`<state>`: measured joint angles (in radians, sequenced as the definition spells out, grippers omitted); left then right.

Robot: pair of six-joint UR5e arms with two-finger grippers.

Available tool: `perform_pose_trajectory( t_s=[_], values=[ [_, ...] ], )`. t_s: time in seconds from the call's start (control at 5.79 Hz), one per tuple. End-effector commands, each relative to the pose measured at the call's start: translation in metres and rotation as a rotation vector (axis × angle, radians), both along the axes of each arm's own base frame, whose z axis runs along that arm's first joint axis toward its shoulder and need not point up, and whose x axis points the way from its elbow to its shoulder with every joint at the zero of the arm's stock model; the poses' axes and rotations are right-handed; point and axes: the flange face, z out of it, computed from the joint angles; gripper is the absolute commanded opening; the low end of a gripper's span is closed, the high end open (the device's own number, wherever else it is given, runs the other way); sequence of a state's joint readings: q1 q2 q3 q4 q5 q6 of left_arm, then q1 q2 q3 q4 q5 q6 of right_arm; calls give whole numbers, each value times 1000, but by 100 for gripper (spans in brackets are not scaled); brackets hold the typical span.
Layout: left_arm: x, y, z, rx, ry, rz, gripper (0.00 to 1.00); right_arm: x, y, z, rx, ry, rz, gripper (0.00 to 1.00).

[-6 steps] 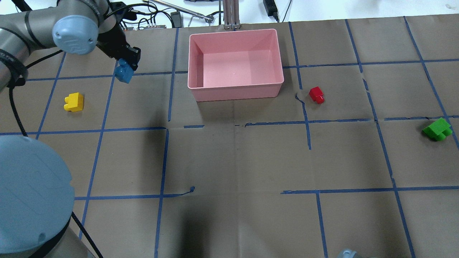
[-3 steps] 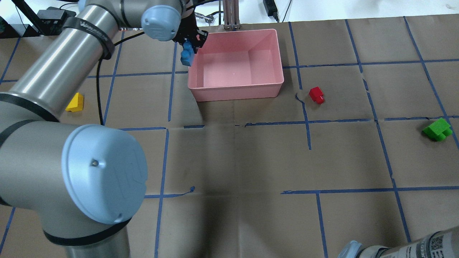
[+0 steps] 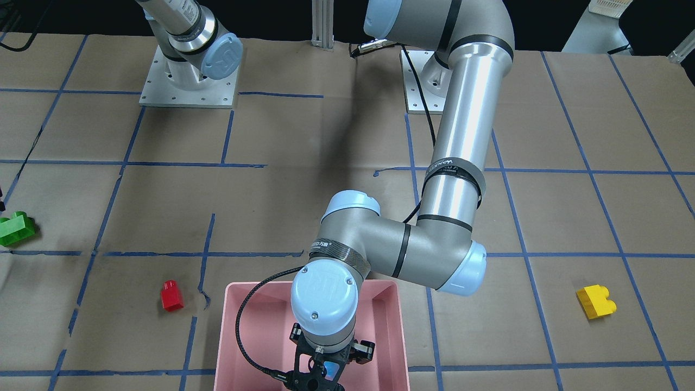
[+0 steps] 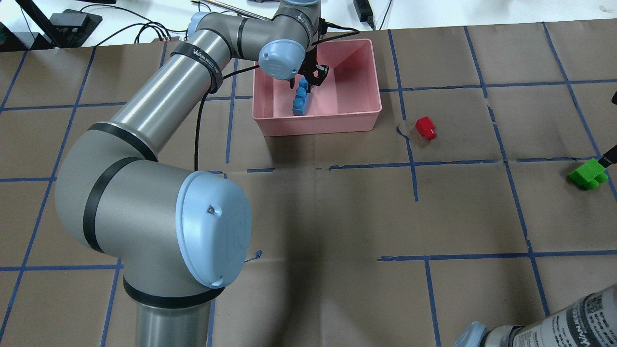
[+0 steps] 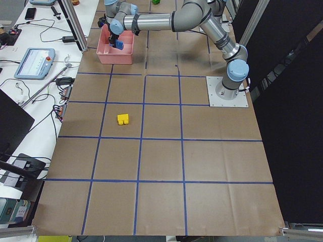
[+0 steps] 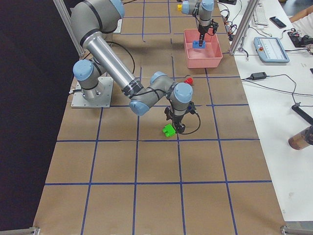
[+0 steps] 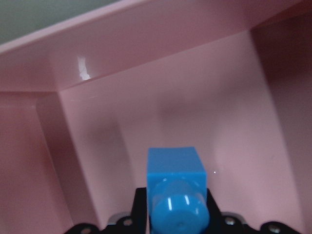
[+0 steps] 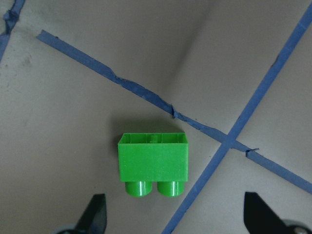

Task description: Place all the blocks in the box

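Note:
My left gripper (image 4: 306, 81) is opening around the long blue block (image 4: 300, 100), which is on end inside the pink box (image 4: 318, 123), near its left wall. The left wrist view shows the blue block (image 7: 176, 195) between the jaws over the box floor (image 7: 195, 107). My right gripper (image 8: 175, 214) is open, directly above the green block (image 8: 153, 163), which lies on the table at the far right (image 4: 587, 174). The red block (image 4: 425, 127) lies right of the box. The yellow block (image 3: 595, 301) lies on the robot's left side, hidden by the left arm in the overhead view.
The table is brown paper with a grid of blue tape lines (image 4: 414, 164). The left arm's forearm (image 4: 159, 106) stretches across the left half of the table toward the box. Cables and equipment lie beyond the table's far edge (image 4: 361, 12).
My left arm has carried the blue block to the right, from outside the box's left wall to inside the box. The right arm has come into view near the green block.

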<state>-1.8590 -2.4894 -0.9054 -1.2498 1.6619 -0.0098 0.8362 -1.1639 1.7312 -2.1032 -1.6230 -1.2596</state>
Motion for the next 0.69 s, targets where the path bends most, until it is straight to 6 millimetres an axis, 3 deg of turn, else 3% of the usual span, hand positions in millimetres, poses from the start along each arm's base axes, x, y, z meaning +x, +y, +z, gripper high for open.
perform_pose_trajectory(
  t_s=[0.0,0.35,0.52],
  values=[
    [28,-6,22,-5,2,28,99,2,2,-27,17,-18,0,100],
    [148,-10,108,43,14,159,99,3,4,-45,43,-35,3,100],
    [191,-10,120,66,12,185,99,5,7,-51,58,-42,2,99]
  ],
)
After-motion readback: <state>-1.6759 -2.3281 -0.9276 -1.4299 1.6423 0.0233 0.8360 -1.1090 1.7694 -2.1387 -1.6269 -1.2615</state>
